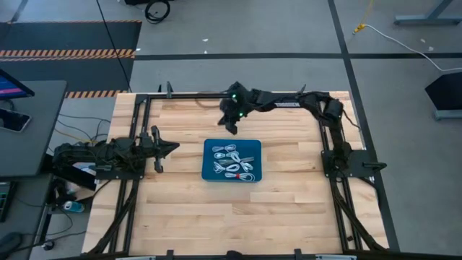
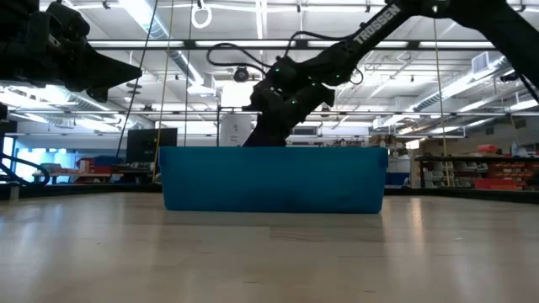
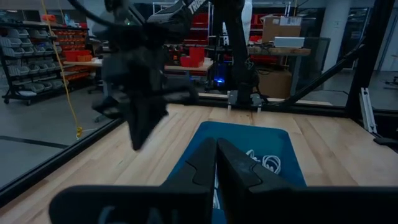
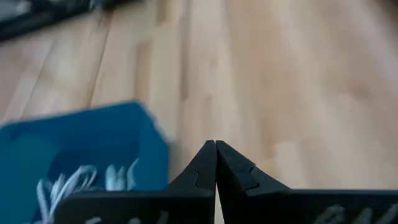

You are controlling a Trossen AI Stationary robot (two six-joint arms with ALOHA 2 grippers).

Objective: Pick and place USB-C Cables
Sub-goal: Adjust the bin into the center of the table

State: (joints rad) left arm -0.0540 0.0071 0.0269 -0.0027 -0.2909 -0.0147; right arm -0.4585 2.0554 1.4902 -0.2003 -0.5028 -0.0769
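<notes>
At the middle of the wooden table (image 1: 289, 209) sits a blue tray (image 1: 211, 170) holding the coiled cables (image 1: 234, 160), a cluster of silvery-white bundles, one with a red tie. Hanging just beyond the tray's far edge, the right gripper (image 1: 231, 126) has its jaws pressed together and empty (its wrist view shows bare wood ahead and the tray corner to one side). Waiting off to the tray's side, the left gripper (image 1: 173, 148) also has its jaws together. My guess at the risks: a descent with shut jaws would only shove the bundles; they lie touching, so a grab could snag two at once, or the fingers could catch the tray wall. Only "TROSSEN" on the right arm is readable, in the low view.
</notes>
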